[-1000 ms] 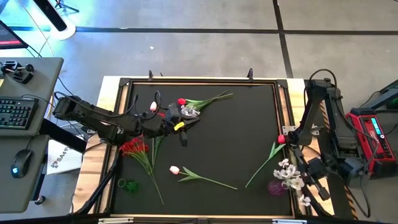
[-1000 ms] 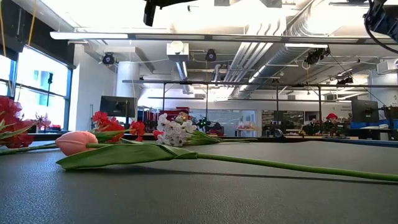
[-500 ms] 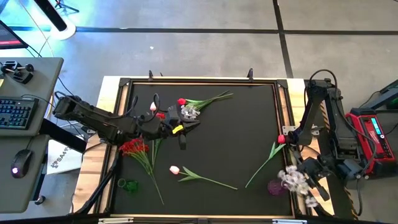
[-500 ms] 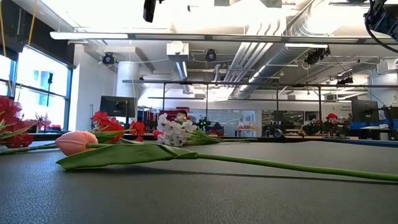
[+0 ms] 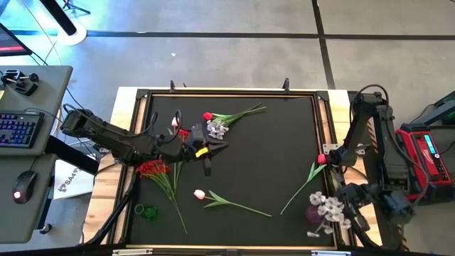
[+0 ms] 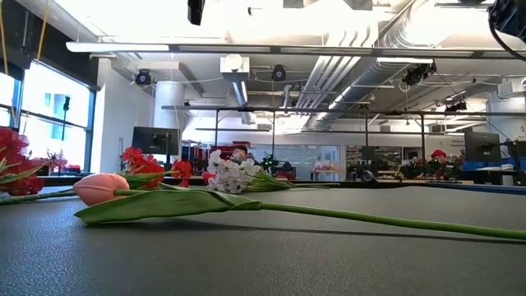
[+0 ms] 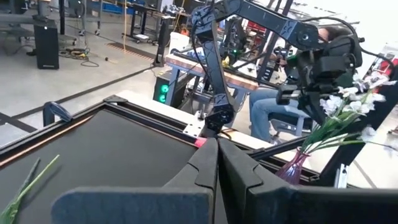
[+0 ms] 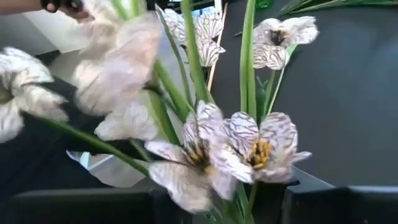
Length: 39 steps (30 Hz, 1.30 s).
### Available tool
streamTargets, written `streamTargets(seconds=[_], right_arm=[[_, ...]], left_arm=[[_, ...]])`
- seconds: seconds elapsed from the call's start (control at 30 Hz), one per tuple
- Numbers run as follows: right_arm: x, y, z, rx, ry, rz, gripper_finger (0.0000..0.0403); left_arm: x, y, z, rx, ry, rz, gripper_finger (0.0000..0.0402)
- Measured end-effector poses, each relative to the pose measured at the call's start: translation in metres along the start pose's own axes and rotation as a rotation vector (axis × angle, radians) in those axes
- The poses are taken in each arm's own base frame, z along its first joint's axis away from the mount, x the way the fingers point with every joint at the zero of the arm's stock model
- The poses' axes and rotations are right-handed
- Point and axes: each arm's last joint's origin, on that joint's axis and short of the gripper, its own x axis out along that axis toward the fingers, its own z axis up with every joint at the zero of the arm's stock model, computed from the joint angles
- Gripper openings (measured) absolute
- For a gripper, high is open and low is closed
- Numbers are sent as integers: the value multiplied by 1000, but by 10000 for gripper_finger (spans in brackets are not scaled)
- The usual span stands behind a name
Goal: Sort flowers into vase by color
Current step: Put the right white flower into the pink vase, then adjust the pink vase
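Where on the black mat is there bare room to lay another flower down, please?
The widest bare patch is mid-mat, between the white blossom sprig, the pink tulip and the rosebud near the right edge. The far right corner is bare too. It is crowded at the left, around the left end effector and red blossoms, and by the purple vase.

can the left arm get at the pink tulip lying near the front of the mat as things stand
Probably yes. The pink tulip lies alone on bare mat just in front of the left gripper, with nothing between them; its jaws are shut and would need opening.
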Motion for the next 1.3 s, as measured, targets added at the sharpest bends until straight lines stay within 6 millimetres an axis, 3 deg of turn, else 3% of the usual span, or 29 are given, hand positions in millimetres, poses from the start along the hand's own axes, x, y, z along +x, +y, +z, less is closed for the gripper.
streamTargets(seconds=[0.37, 0.57, 0.73, 0.93, 1.1, 1.3], right_arm=[[-21, 6, 36, 136, -89, 33, 99], [-38, 8, 64, 201, -236, 29, 99], [-51, 10, 85, 218, -342, 11, 99], [-57, 9, 101, 278, -402, -12, 99], [-59, 5, 117, 317, -472, -69, 99], [-52, 0, 125, 338, -511, -134, 99]], left_arm=[[-1, -3, -1, -27, 15, -46, 4], [11, -7, -16, 25, 48, -110, 49], [40, -8, -39, 75, 53, -150, 116], [86, -23, -44, 144, 71, -267, 186], [131, -33, -53, 163, 101, -341, 216], [173, -48, -70, 177, 107, -439, 225]])
